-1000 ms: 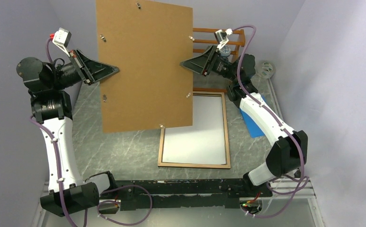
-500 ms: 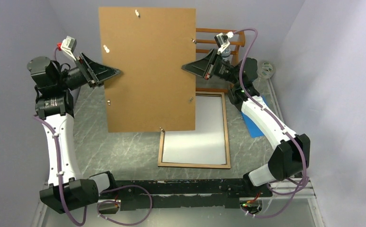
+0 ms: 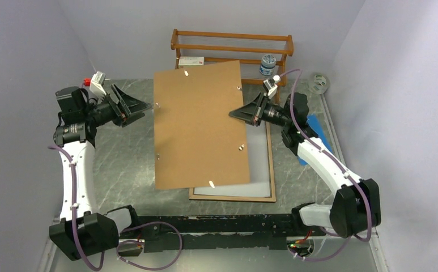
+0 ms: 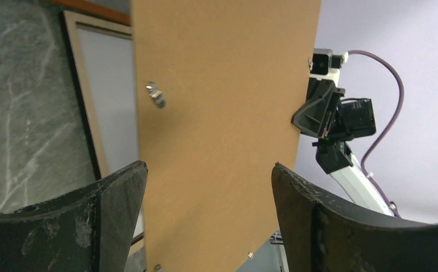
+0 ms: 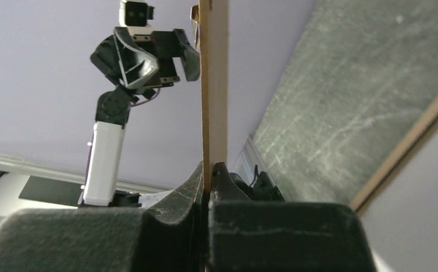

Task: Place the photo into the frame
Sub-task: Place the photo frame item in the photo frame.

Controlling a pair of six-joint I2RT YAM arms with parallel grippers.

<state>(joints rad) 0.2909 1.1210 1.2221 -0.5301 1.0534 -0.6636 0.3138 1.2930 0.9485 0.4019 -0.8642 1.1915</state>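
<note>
The frame (image 3: pixel 272 170) lies flat on the table with its light wood back up. The photo (image 3: pixel 259 164) rests inside it, white side up. A brown backing board (image 3: pixel 199 124) hangs tilted over the frame's left part and hides most of it. My right gripper (image 3: pixel 232 114) is shut on the board's right edge; in the right wrist view the fingers (image 5: pixel 211 167) pinch the thin edge of the board (image 5: pixel 213 85). My left gripper (image 3: pixel 147 106) is open just off the board's left edge. Its wide jaws (image 4: pixel 209 167) stand apart from the board (image 4: pixel 222 113).
A wooden shelf rack (image 3: pixel 232 42) stands at the back with a small box (image 3: pixel 191 60) and a jar (image 3: pixel 268 64). A tape roll (image 3: pixel 318 83) lies at the back right. A blue sheet (image 3: pixel 318 127) lies right of the frame, under the right arm.
The left gripper opened and let go of the board. The right gripper shut on its right edge. Both arms came down and the board sank, tilting, over the frame.
</note>
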